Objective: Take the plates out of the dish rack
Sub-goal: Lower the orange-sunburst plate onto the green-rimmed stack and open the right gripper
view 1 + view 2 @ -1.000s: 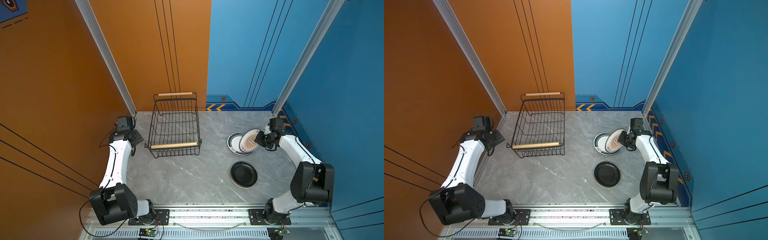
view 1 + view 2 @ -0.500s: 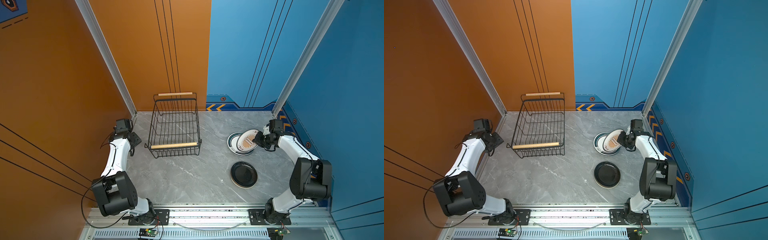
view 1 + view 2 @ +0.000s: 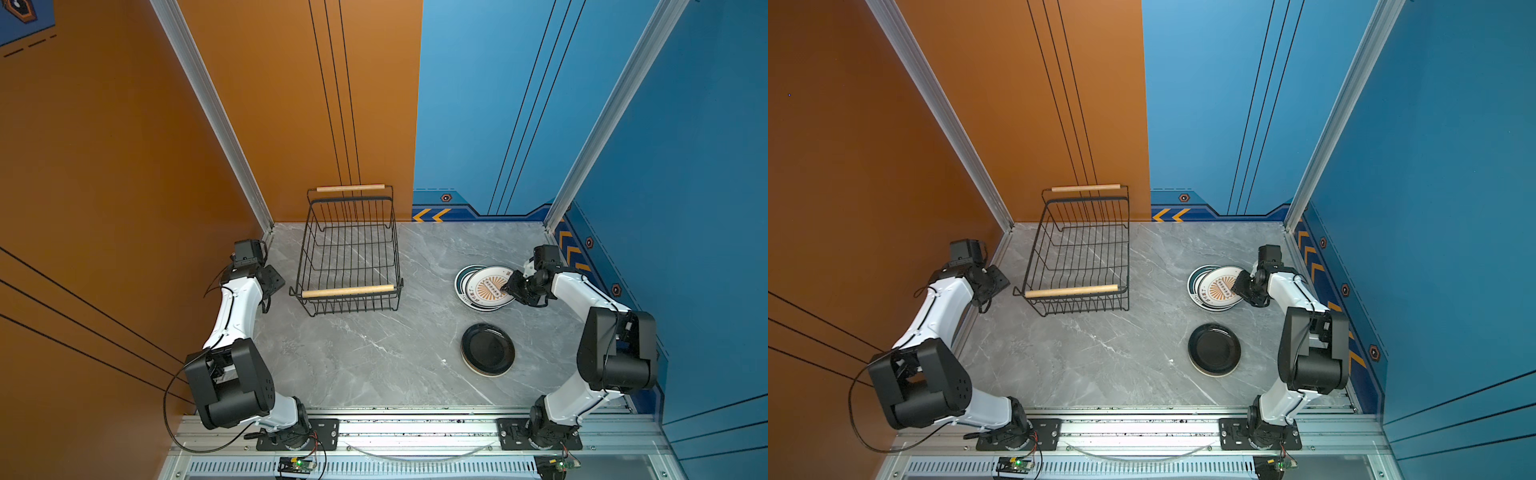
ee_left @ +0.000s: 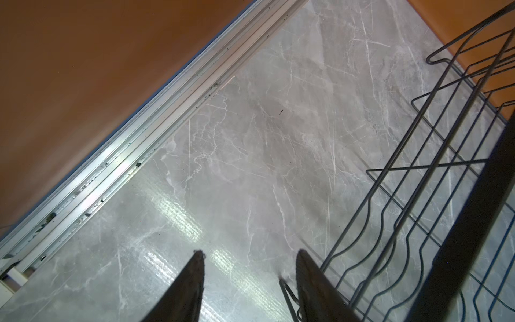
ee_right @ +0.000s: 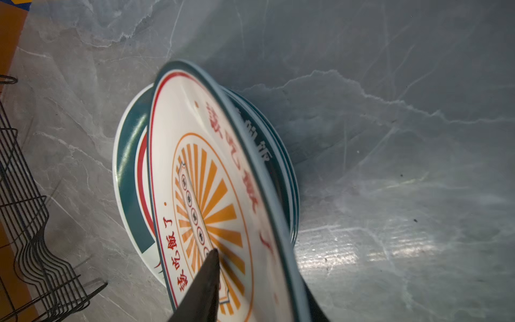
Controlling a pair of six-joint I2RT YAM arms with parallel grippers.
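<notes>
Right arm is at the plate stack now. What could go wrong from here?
1. The sunburst plate lies tilted and off-centre on the stack, its rim between the fingers of the right tool; backing out may drag it or let it slide off.
2. The left tool, open, hangs right beside the wires of the dish rack; a careless move could snag one and shift the rack.

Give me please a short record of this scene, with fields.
dish rack: no plates inside, at the back of the table
sunburst plate: atop the teal-rimmed stack, off centre
black plate: on the table, nearer the front
right gripper: jaws around the sunburst plate's rim; grip unclear
left gripper: open, empty, beside the dish rack
</notes>
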